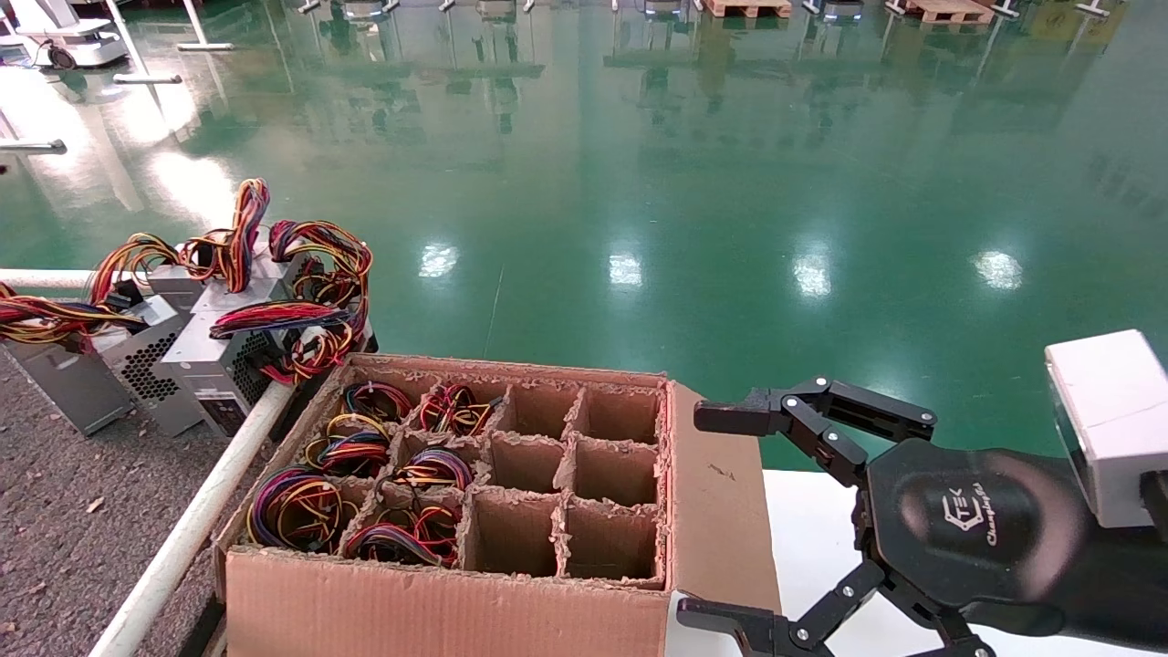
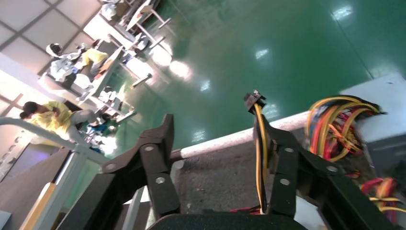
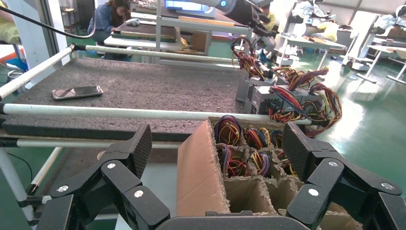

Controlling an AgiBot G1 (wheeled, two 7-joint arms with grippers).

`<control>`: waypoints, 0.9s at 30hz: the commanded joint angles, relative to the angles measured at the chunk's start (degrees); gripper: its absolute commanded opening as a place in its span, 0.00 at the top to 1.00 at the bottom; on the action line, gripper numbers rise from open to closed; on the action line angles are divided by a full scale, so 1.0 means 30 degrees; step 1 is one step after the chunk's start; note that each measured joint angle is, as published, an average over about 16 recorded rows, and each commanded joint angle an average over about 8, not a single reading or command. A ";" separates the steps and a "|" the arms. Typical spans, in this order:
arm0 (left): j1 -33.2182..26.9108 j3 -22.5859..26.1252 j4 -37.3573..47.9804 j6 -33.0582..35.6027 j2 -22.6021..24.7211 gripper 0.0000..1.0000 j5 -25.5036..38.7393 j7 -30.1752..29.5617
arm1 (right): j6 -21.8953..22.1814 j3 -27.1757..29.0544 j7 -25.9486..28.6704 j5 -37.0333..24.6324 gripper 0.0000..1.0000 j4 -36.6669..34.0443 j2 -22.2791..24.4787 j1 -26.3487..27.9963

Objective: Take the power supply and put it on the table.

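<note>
Several power supplies (image 1: 214,351), silver-grey boxes trailing coloured wires, stand on the dark speckled table (image 1: 55,511) at the left. More sit in the left cells of a divided cardboard box (image 1: 438,598), with only their wire bundles (image 1: 297,506) showing. My right gripper (image 1: 703,516) hangs open just right of the box's flap, holding nothing. From its wrist, the right gripper (image 3: 216,136) faces the box (image 3: 198,177). My left gripper (image 2: 215,129) is open above the table (image 2: 215,172), beside a power supply (image 2: 383,100). A yellow-black wire (image 2: 259,143) lies along one finger.
A white round rail (image 1: 196,520) separates the table from the box. The box's right-hand cells (image 1: 611,474) hold nothing. A smooth white surface (image 1: 812,529) lies under my right gripper. A phone (image 3: 76,92) rests on the table's near part. Green floor lies beyond.
</note>
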 commanded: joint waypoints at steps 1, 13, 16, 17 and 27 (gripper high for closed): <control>-0.0009 0.0057 0.0084 0.0124 0.0018 0.00 0.0083 0.0002 | 0.0000 0.0000 -0.0001 0.0001 0.00 -0.0001 0.0000 0.0000; -0.0235 0.0108 -0.0365 0.2333 -0.0011 0.00 0.0245 0.0350 | -0.0001 -0.0005 -0.0004 0.0003 0.00 -0.0005 0.0001 0.0003; 0.0030 -0.0437 -0.0981 0.2262 -0.0303 0.00 -0.0533 0.0549 | -0.0001 -0.0007 -0.0004 0.0004 0.00 -0.0005 0.0001 0.0004; 0.0126 -0.0696 -0.1261 0.2153 -0.0408 0.00 -0.0904 0.0621 | -0.0001 -0.0007 -0.0004 0.0004 0.00 -0.0005 0.0001 0.0004; 0.1552 -0.4312 -0.5468 0.2658 -0.1219 0.00 -0.6182 0.2338 | 0.0001 -0.0011 -0.0006 0.0006 0.00 -0.0005 0.0003 0.0005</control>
